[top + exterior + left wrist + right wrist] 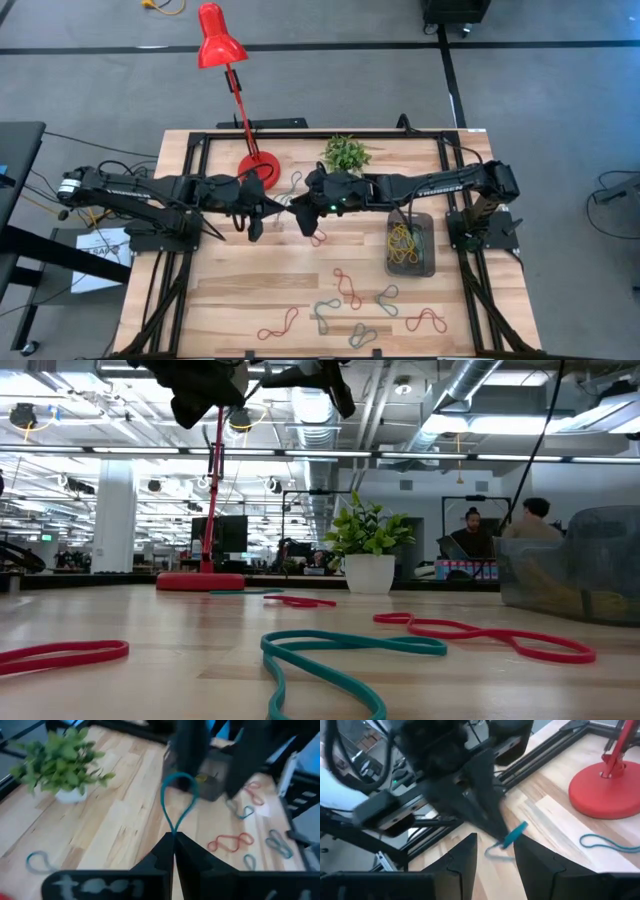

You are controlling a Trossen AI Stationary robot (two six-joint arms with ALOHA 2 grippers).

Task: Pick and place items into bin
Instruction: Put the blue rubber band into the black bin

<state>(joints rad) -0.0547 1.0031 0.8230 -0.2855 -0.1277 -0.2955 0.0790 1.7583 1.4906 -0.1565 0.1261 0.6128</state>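
1. The left gripper (173,840) hangs above the middle of the table, its fingers pressed together on the tail of a teal band (177,800), whose loop sticks out past the tips.
2. The right gripper (495,851) faces it from the right, fingers spread, with the teal band's loop just ahead of the gap between them; the two grippers meet tip to tip in the high view.
3. The table (250,285) is light wood with a black frame along its edges.
4. A red lamp (228,70) stands at the far side, its round base just behind the left gripper.
5. A small green plant (346,153) in a white pot sits at the far edge, to the right of the lamp.
6. The bin (410,245) lies right of centre, near the right arm's base, with yellow bands (402,238) and a few others inside.
7. Loose bands lie across the near half of the table: a red one (278,323) at near left, another red one (425,320) at near right, and grey-blue ones (326,315) between them.
8. A grey-blue band (291,185) lies just right of the lamp base.
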